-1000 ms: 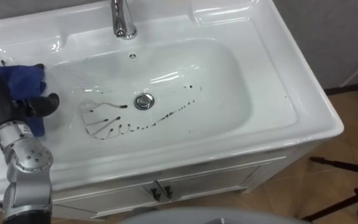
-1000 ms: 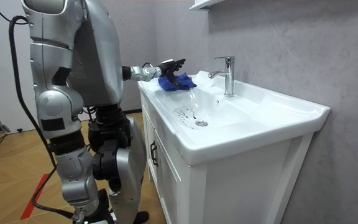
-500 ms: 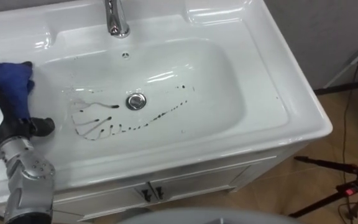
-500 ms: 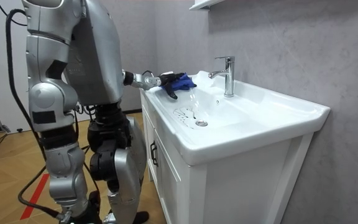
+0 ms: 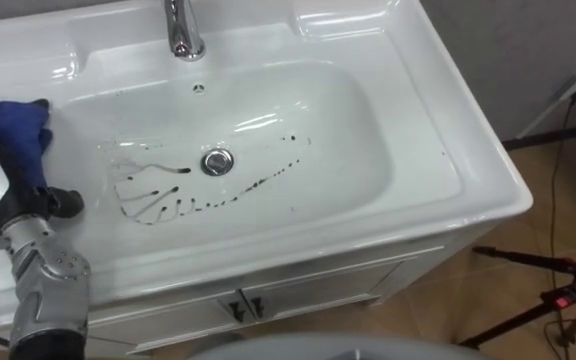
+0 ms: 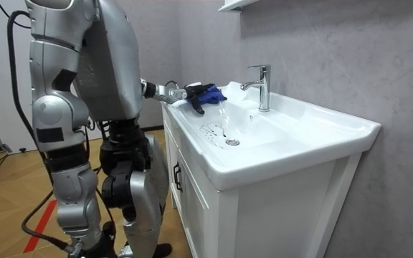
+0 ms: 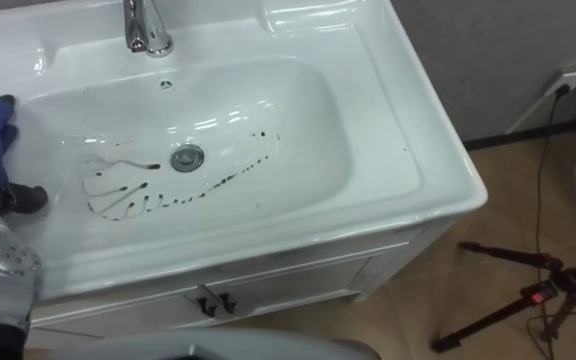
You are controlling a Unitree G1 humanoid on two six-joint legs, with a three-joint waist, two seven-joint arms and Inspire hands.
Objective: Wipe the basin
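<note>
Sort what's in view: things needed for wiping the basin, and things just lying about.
For the job: basin, dark streaks in it, blue cloth, left hand at the cloth.
Just there: tap, drain, black stand on the floor.

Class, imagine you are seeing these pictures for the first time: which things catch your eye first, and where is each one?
The eye falls first on the dark streaks fanning across the bottom of the white basin, to the left and right of the drain. Next comes the blue cloth, bunched on the basin's left rim, with the robot's left hand at it. A shiny tap stands at the back edge.
</note>
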